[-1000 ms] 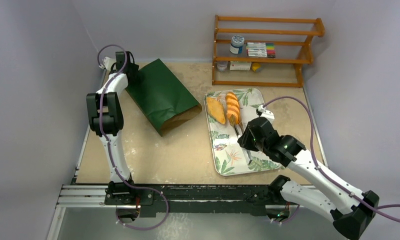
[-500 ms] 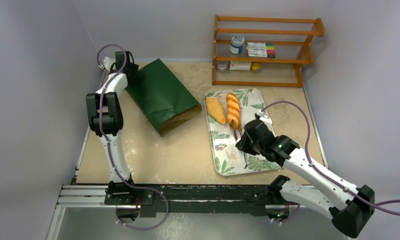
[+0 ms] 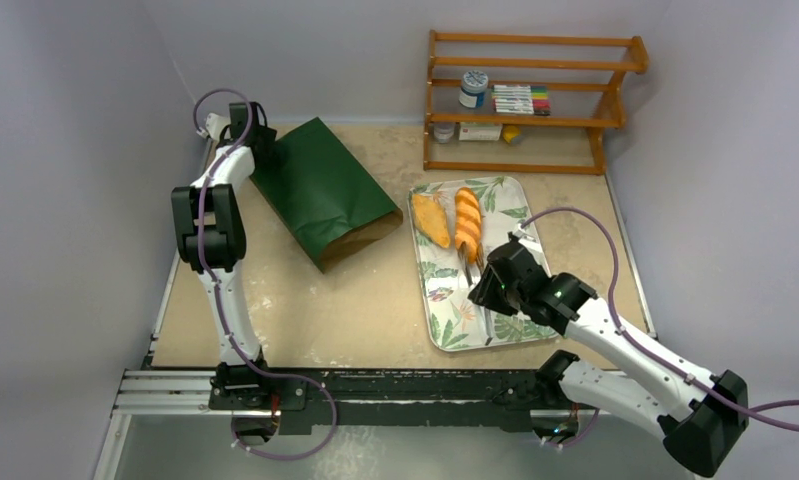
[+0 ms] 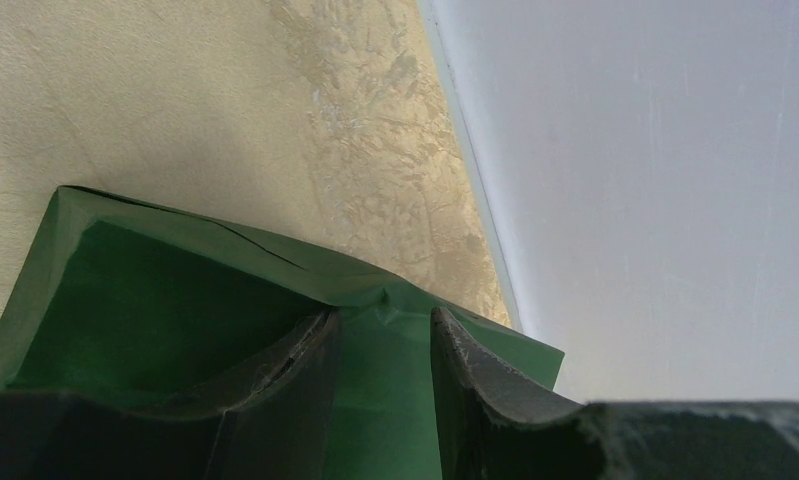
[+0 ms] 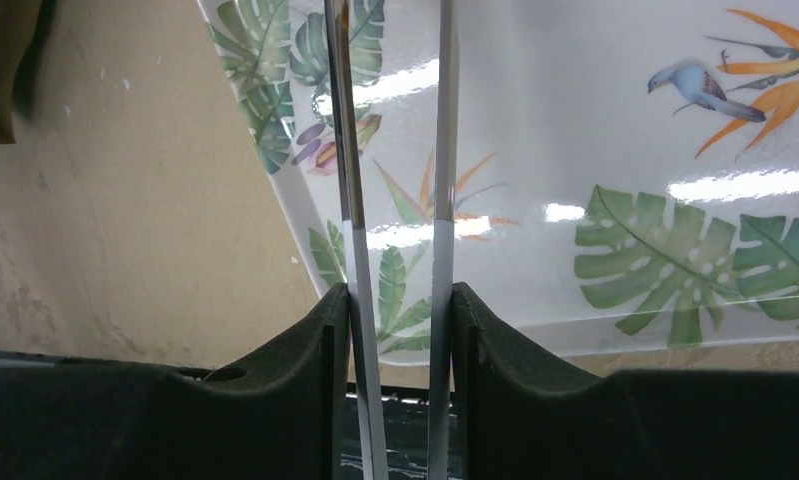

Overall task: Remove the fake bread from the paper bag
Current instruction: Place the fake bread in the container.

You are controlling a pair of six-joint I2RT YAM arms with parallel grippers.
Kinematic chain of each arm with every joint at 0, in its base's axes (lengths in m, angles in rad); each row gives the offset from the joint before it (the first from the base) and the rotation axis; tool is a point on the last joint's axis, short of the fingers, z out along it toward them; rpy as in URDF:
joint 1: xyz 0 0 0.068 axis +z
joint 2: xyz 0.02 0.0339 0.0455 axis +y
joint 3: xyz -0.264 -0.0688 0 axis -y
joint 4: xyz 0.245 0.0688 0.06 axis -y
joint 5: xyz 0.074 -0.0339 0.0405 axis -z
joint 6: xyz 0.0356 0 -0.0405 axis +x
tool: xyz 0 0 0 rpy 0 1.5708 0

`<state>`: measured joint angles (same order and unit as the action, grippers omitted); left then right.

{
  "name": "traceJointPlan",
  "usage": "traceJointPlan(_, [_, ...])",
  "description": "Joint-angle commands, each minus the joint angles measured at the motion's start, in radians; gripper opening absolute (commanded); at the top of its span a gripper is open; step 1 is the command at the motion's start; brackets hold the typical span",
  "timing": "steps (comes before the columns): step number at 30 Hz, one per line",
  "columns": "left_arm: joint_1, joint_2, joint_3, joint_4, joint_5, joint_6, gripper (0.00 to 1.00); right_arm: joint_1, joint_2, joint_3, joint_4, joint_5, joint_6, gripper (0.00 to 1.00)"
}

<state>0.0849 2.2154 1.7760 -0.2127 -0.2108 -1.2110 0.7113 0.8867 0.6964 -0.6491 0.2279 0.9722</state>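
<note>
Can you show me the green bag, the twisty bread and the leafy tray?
paper bag point(image 3: 320, 190): top view, middle of its green side.
braided bread point(image 3: 466, 218): top view, middle of the loaf.
leafy tray point(image 3: 441, 305): top view, bare patch towards its near left corner.

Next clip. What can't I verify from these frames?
1. Inside of the paper bag: top view, its green upper wall hides what is left within.
2. Tips of the tongs: right wrist view, cut off by the top edge; top view, too thin to tell.
3. Hold of the left gripper: left wrist view, fingers straddle the bag's edge, pinch unclear.
</note>
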Motion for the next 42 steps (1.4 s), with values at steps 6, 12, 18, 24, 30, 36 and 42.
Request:
traceJointPlan(6, [0.026, -0.013, 0.015, -0.04, 0.004, 0.02, 0.38, -0.005, -0.032, -0.006, -0.024, -0.012, 0.037, 0.4])
traceJointPlan(12, [0.027, -0.017, 0.011, -0.038, 0.007, 0.021, 0.38, -0.005, -0.028, -0.009, -0.03, -0.015, 0.045, 0.41])
traceJointPlan(18, [0.03, -0.018, 0.004, -0.036, 0.01, 0.021, 0.39, -0.006, -0.024, -0.013, -0.031, -0.021, 0.052, 0.41])
traceJointPlan(24, [0.03, -0.015, 0.005, -0.034, 0.013, 0.018, 0.39, -0.005, -0.025, -0.028, -0.02, -0.037, 0.06, 0.42])
traceJointPlan(30, [0.03, -0.013, 0.006, -0.033, 0.011, 0.018, 0.39, -0.005, -0.027, -0.038, -0.014, -0.042, 0.068, 0.43])
traceJointPlan(36, [0.033, -0.008, 0.01, -0.032, 0.011, 0.021, 0.39, -0.005, -0.026, -0.052, 0.003, -0.054, 0.072, 0.44])
traceJointPlan(42, [0.035, -0.003, 0.014, -0.034, 0.011, 0.023, 0.38, -0.005, -0.024, -0.06, 0.011, -0.063, 0.078, 0.44])
